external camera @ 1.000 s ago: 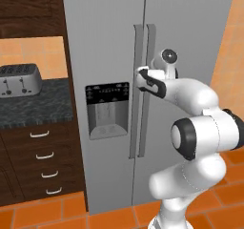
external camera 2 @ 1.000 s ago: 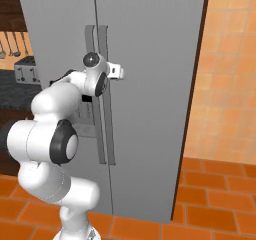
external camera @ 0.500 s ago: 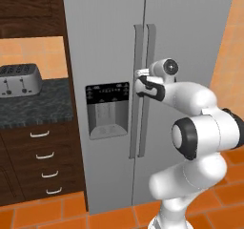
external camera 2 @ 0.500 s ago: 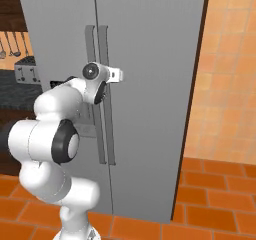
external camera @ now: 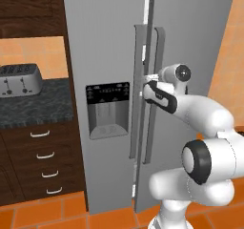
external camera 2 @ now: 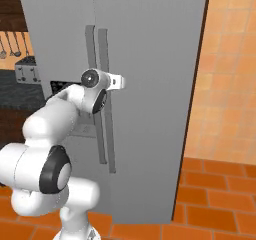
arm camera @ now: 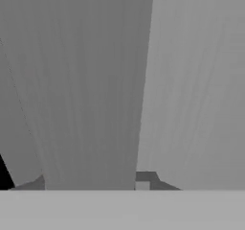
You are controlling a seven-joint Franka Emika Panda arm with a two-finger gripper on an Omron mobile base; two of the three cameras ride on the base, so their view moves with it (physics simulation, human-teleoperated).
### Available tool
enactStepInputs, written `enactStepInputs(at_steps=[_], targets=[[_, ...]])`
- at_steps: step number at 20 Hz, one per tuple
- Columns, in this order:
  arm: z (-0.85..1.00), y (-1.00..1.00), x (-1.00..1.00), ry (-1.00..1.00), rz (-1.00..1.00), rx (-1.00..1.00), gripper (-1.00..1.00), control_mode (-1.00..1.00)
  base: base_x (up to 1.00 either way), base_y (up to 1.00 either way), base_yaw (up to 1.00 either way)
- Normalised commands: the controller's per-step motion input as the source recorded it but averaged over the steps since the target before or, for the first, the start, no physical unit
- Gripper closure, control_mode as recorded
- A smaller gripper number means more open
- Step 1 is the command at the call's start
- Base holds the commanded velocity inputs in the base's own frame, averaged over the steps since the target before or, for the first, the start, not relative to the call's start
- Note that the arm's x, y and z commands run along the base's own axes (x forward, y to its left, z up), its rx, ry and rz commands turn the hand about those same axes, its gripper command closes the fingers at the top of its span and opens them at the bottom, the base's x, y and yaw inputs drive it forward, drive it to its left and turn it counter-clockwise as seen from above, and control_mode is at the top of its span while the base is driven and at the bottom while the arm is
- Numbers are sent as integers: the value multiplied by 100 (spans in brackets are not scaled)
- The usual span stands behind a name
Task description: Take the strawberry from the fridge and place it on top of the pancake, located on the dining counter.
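Grey fridge with right door slightly ajar, tool clamped around the right door's handle

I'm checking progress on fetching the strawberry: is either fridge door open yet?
Yes, in the left base view the right door of the fridge sits slightly ajar, with the gripper at the handles.
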Motion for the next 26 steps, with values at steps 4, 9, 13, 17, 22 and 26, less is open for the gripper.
enactStepInputs(at_steps=[4, 9, 13, 17, 22, 26], targets=[[-11, -77, -100, 12, 0, 0, 100, -100, 0, 0, 0], [-23, -98, -100, 7, 0, 0, 100, -100, 0, 0, 0], [-29, -100, -100, 7, 0, 0, 100, -100, 0, 0, 0], [-33, -100, -100, 10, -1, 2, 100, -100, 0, 0, 0], [-15, -100, -83, 24, -4, 7, 100, -100, 0, 0, 0], [3, -90, -66, 23, -6, 7, -100, -100, 0, 0, 0]])
